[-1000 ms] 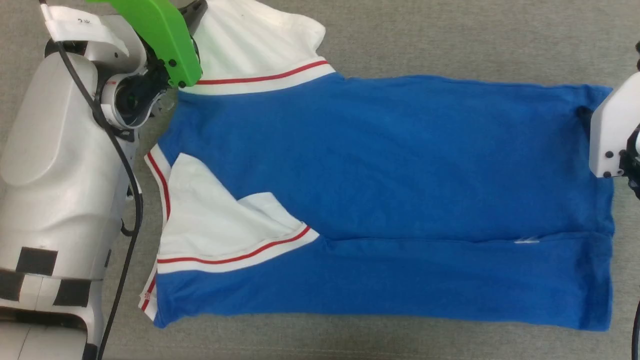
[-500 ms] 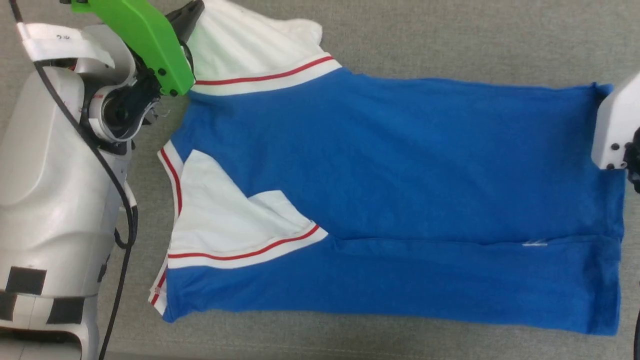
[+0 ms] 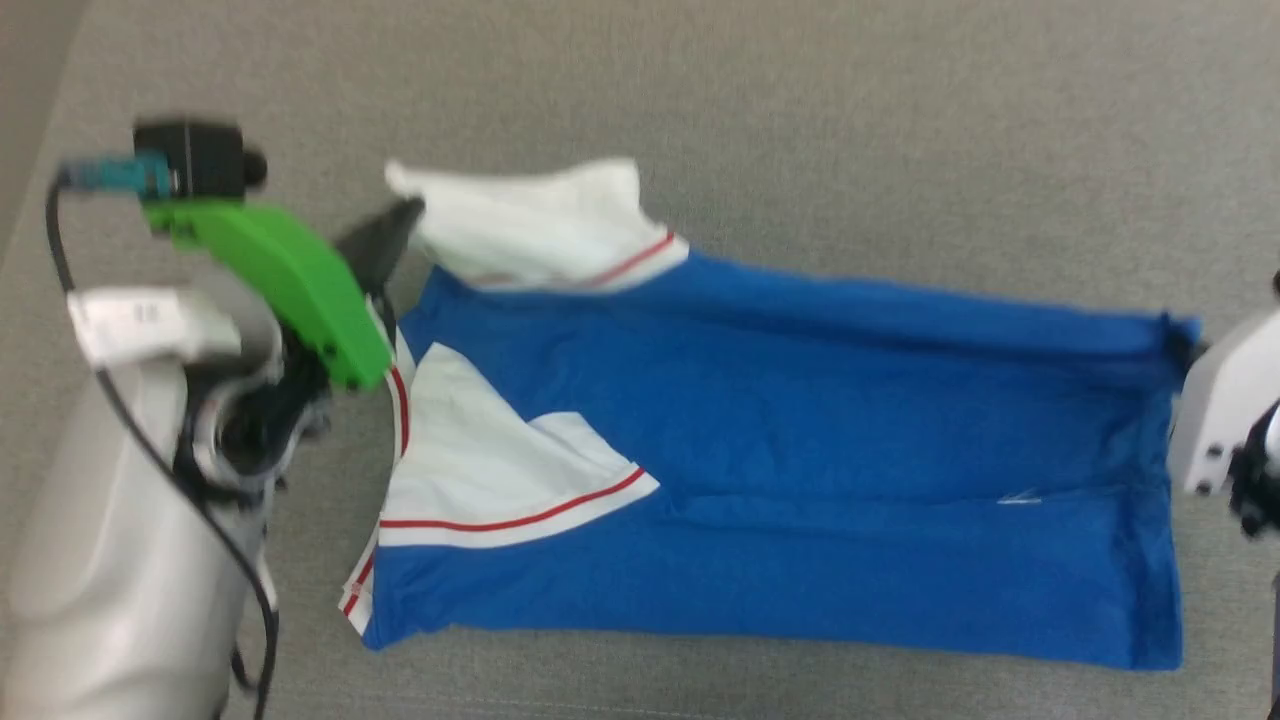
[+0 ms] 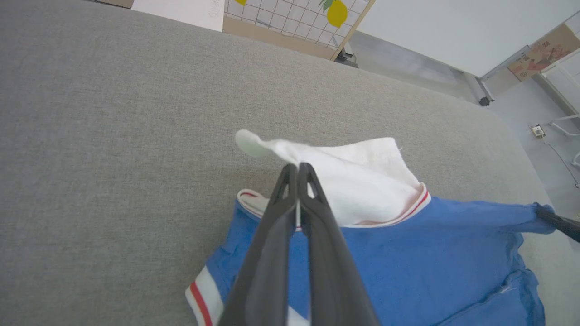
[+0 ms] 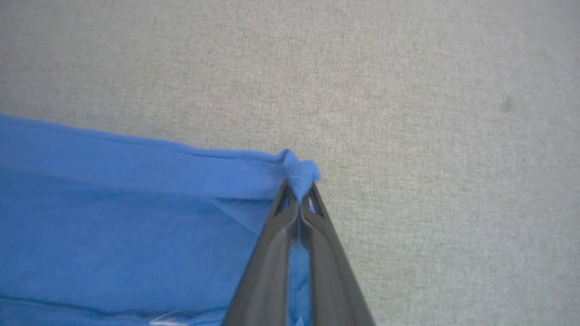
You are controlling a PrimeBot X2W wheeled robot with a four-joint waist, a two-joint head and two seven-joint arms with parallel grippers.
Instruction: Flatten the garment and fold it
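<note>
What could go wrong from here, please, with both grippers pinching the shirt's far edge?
The right gripper pinches a small nub at a blue corner of the garment; under tension it may slip free.
The left gripper holds the white sleeve, not the body, so pulling may bunch it.
The near sleeve lies folded inward; carrying the edge over could undo that fold.

Blur smears the head view, softening the green plastic bracket (image 3: 280, 280) on the pale left forearm (image 3: 110, 600), cut off at the bottom edge; the royal-blue, white-sleeved jersey garment (image 5: 136, 217) runs off the right wrist view's left and bottom edges.
</note>
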